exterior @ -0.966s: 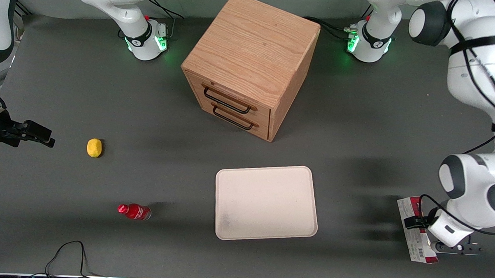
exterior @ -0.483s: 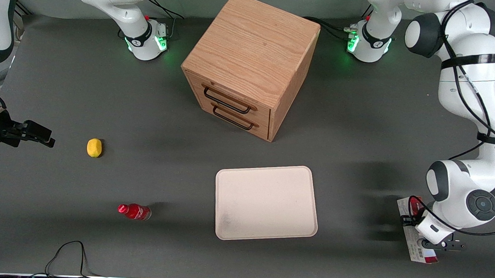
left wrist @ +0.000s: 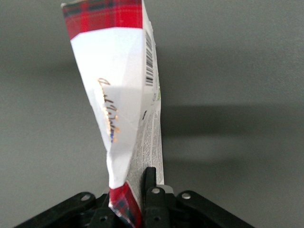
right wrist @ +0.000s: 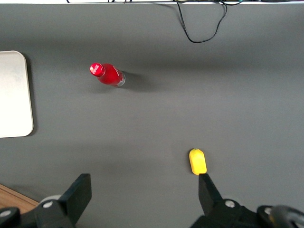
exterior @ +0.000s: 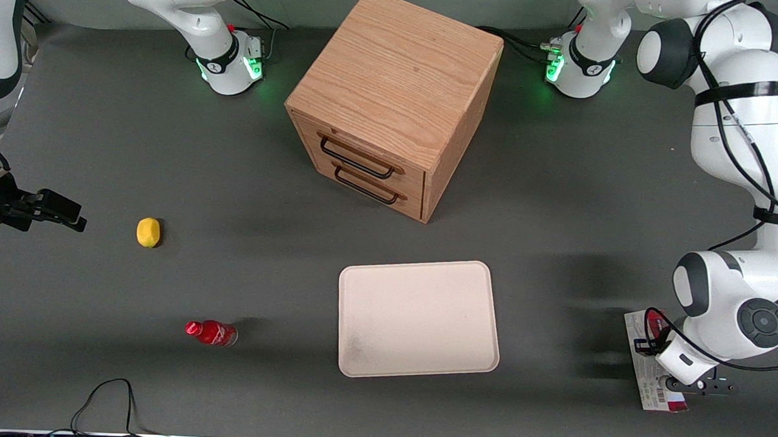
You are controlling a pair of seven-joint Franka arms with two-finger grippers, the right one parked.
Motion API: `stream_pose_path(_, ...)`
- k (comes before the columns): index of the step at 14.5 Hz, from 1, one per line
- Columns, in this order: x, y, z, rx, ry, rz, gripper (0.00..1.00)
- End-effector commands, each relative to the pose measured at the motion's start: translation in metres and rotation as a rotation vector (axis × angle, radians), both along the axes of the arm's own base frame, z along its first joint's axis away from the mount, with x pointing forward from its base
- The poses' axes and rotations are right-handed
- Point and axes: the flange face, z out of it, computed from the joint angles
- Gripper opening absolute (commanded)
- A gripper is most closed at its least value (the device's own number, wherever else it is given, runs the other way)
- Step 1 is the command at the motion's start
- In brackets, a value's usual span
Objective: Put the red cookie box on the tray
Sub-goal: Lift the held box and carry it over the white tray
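The red cookie box (exterior: 657, 391) lies at the working arm's end of the table, near the front camera and well apart from the cream-white tray (exterior: 418, 318). My left gripper (exterior: 647, 348) is down on the box, shut on it. In the left wrist view the box (left wrist: 114, 85) stands edge-up between the black fingers (left wrist: 150, 185). It shows white and grey panels, a barcode and red tartan ends, and casts a shadow on the table. The gripper (left wrist: 137, 202) grips it near one end.
A wooden drawer cabinet (exterior: 393, 102) stands farther from the front camera than the tray. A small red bottle (exterior: 211, 332) and a yellow lemon (exterior: 148, 231) lie toward the parked arm's end. A black cable (exterior: 108, 396) loops at the table's near edge.
The left arm's wrist has shifted a little toward the tray over the box, and its upper links have swung. The box has barely moved.
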Motion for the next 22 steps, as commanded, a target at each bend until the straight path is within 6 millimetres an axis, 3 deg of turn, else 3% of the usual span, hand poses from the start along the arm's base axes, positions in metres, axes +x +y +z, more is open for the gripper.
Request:
stream_pose_path(1,-0.01,-0.01,0.074,0.002,0.053,0.004,0.0)
stream_pose_path(3,-0.023,-0.027,0.139,-0.003,0.08,-0.015,0.0)
stream_pose_path(6,-0.05,-0.097,0.217,-0.026,0.106,-0.103,0.0)
stream_pose_path(8,-0.065,-0.157,0.243,-0.042,0.121,-0.078,0.0)
stream_pose_path(10,-0.076,-0.218,0.25,-0.076,0.118,0.005,0.0)
stream_pose_path(13,-0.08,-0.292,0.221,-0.122,0.085,0.025,0.0)
stream_pose_path(14,-0.082,-0.317,0.199,-0.117,0.088,0.024,0.0)
stream_pose_path(17,-0.082,-0.362,0.127,-0.078,0.074,-0.012,0.0)
stream_pose_path(20,-0.081,-0.383,0.056,-0.041,0.061,-0.055,0.0)
stream_pose_path(22,-0.08,-0.385,0.027,-0.022,0.056,-0.061,0.0)
